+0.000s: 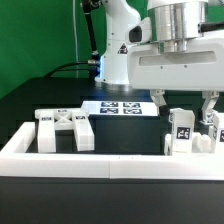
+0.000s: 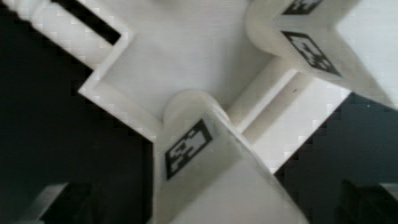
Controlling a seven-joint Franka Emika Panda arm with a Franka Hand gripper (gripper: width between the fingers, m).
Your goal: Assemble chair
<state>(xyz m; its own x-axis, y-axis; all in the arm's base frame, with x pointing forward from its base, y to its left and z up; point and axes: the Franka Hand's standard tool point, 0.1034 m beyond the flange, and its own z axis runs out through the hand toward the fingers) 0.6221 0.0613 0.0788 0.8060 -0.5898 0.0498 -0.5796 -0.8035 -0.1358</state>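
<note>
1. Barrier wall (image 1: 100, 160), long and low, runs across the dark counter (image 1: 50, 98).
2. Just behind it are the chair's X-braced back panel (image 1: 65, 128), toward the exterior view's left, and tagged blocks (image 1: 181, 131), clustered toward its right. Probably light, stiff, smooth plastic; grip across flat opposite faces, since it may slip.
3. Fingers (image 1: 157, 102) hang spread wide above the right-hand cluster, holding nothing.
4. Marker board (image 1: 115, 108) lies flat farther back, before the arm's base (image 1: 115, 55).

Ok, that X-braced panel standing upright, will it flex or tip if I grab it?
Probably stiff: the X-braced panel looks like thick blocky plastic. Standing upright, it could tip. Its smooth white faces may be slippery.
</note>
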